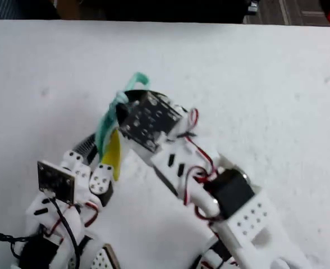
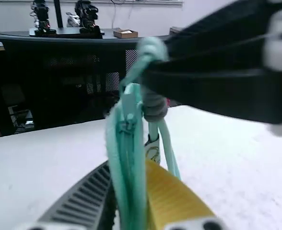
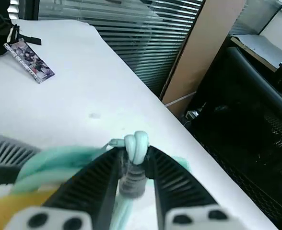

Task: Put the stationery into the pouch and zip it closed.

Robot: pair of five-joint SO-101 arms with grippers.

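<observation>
1. Here, a mint-green pouch (image 1: pixel 104 126) is pictured held on edge between two robot arms, over the middle of a white table (image 1: pixel 255 84).
2. The left gripper (image 1: pixel 105 140) is closed on the pouch. The fabric is pinched between a dark ribbed finger (image 2: pixel 78 201) on one side and a yellow finger (image 2: pixel 174 196) on the other.
3. The right gripper (image 3: pixel 132 152) is clamped on the zip pull (image 3: pixel 131 179), a short cord with a grey bead and a mint loop. The bead is pressed from both sides by the black fingers (image 3: pixel 174 182), and the loop is left standing just past their tips.
4. In the high view, the pull is gripped at the upper part of the pouch, beyond the left gripper's fingertips. A short mint end is seen jutting out past the right arm's wrist.
5. In the left wrist view, the pouch's zipped edge is shown upright, with the right gripper's dark fingers crossing just above it.
6. In the right wrist view, a flat patterned strip (image 3: pixel 29 58) is seen lying on the table, well apart from the pouch.
7. Whether the zip is drawn shut, and whether the pouch's lower edge is touching the table, cannot be told.
</observation>
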